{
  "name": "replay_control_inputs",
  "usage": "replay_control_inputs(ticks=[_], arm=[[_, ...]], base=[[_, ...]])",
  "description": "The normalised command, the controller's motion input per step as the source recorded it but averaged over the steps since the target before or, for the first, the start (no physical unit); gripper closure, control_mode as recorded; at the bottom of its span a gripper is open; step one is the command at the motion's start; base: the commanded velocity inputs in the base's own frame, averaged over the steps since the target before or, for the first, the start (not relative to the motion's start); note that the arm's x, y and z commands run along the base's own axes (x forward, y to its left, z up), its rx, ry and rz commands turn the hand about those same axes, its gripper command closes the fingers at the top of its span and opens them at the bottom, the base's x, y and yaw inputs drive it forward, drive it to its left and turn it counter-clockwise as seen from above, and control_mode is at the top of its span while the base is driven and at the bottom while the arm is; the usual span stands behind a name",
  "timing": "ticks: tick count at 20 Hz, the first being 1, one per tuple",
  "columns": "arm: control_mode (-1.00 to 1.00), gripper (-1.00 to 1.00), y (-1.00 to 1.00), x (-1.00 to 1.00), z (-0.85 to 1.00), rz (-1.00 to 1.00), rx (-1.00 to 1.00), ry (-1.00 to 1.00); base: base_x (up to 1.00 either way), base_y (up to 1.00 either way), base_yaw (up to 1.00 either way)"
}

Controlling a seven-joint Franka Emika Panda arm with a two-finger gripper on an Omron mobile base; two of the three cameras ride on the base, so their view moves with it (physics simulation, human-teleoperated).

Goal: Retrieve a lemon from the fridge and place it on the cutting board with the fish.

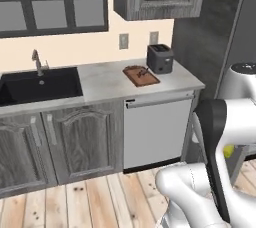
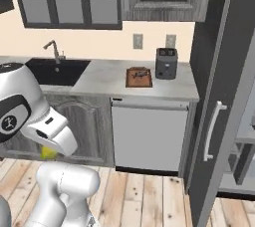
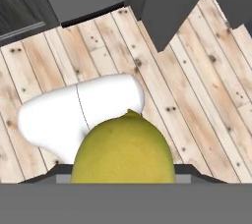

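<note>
- I judge the step as the carry: the lemon (image 3: 123,149) is already out of the fridge (image 2: 219,96) and I must now bring it to the board (image 2: 139,77).
- The fridge stands at 3 o'clock in the right base view, its door open; I see grey shelves inside, but what lies on them I cannot tell.
- The counter (image 1: 110,79) holds the board at 1 o'clock in the left base view, just beside the toaster (image 1: 160,58).
- On the board lies the fish (image 2: 141,75), small and dark; the rest of the board looks free.
- The gripper (image 3: 123,176) is clenched on the lemon, which sits at 6 o'clock in the hand view, over the wooden floor (image 3: 206,100).
- Next move, I think: raise the arm, swing toward the counter, lower the lemon on a free part of the board beside the fish, then release.
</note>
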Motion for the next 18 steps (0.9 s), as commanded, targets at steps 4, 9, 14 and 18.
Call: replay_control_inputs(ticks=[4, 9, 14, 18], arm=[[1.0, 1.0, 0.0, 0.0, 0.0, 0.0, 0.0, 0.0], [1.0, 1.0, 0.0, 0.0, 0.0, 0.0, 0.0, 0.0], [1.0, 1.0, 0.0, 0.0, 0.0, 0.0, 0.0, 0.0], [1.0, 1.0, 0.0, 0.0, 0.0, 0.0, 0.0, 0.0]], base=[[0.67, 0.56, -0.1], [0.81, 0.36, -0.03], [0.84, 0.05, 0.0], [0.65, -0.21, 0.0]])
